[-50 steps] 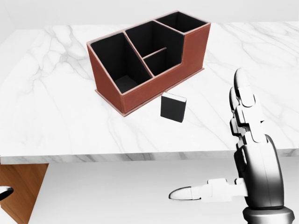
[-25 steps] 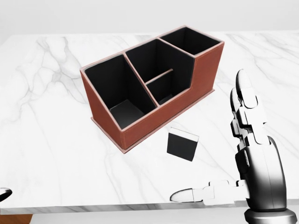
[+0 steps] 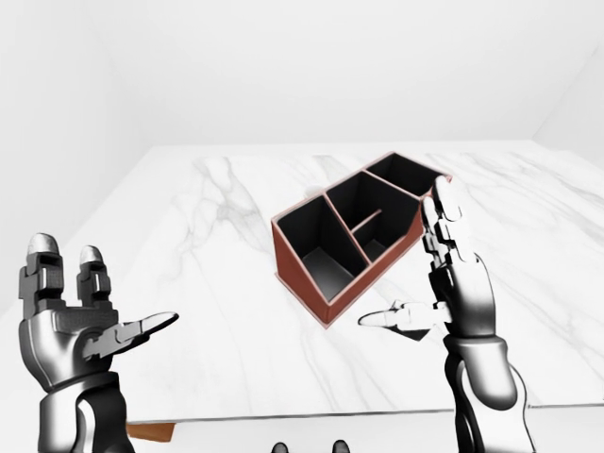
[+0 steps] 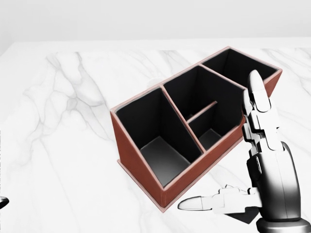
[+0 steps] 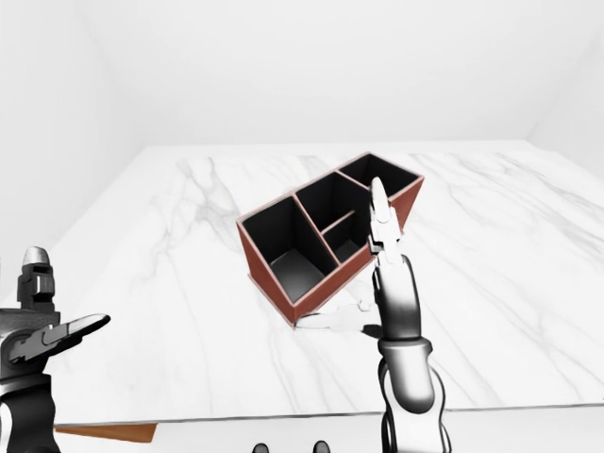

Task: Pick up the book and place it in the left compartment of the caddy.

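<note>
A reddish-brown caddy point(image 5: 326, 236) with black compartments sits slantwise on the white marble table point(image 5: 189, 245). The right hand point(image 5: 382, 274) rises before its near wall, fingers straight up, thumb stretched left (nothing between them). At the view's lower left the left hand point(image 5: 33, 330) hangs spread and empty, well apart from the caddy.

Glossy silver-grey right hand point(image 4: 265, 160), three segmented fingers with rounded pale tips, dark joint gaps, matching left hand point(image 3: 71, 326), black forearm cuffs below
</note>
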### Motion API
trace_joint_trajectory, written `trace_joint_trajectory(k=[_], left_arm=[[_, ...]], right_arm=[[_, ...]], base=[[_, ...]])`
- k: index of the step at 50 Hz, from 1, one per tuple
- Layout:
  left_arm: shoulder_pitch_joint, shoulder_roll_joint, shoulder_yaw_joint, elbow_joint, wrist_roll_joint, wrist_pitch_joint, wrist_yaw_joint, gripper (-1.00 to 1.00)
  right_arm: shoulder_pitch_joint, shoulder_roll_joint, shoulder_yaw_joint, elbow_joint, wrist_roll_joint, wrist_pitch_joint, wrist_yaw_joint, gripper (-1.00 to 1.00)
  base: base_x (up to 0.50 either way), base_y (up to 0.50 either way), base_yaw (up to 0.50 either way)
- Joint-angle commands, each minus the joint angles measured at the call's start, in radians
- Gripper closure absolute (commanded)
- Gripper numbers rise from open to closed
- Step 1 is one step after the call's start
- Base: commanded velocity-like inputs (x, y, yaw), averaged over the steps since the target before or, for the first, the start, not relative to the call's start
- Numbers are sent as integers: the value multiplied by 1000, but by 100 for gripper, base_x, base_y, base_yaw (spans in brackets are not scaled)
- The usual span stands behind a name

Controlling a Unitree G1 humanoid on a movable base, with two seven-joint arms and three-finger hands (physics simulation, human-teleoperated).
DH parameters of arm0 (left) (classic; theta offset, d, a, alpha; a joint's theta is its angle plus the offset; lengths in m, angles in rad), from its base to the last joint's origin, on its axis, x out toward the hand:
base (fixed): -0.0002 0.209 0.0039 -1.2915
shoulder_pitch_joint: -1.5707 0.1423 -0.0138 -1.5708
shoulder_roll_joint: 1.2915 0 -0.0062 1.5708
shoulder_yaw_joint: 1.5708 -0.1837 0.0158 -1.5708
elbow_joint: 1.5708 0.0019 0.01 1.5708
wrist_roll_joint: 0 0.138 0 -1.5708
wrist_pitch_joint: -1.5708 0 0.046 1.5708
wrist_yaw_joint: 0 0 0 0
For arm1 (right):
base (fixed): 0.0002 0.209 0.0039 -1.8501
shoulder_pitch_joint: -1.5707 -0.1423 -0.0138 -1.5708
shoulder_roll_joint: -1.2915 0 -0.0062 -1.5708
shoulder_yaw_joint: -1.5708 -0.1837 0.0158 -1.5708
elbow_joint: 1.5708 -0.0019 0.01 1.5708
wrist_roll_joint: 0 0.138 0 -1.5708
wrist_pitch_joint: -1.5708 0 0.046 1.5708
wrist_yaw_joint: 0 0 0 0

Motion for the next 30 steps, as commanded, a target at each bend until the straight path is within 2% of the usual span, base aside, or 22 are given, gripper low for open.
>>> trace_joint_trajectory(k=[1,6,25,30], left_arm=[[0,-1,4,-12,-9,0,-2,-100],[0,-3,0,-19,-6,0,-1,-100],[6,-12,-17,-33,4,0,1,-100],[6,-11,-17,-34,4,0,1,-100]], right_arm=[[9,1,-13,-15,12,0,4,-100],[12,0,-24,-8,27,0,9,-100],[23,6,-53,32,55,0,9,-100],[25,5,-86,29,85,0,12,-100]], base=[[50,30,0],[50,21,0],[50,0,0],[0,0,0]])
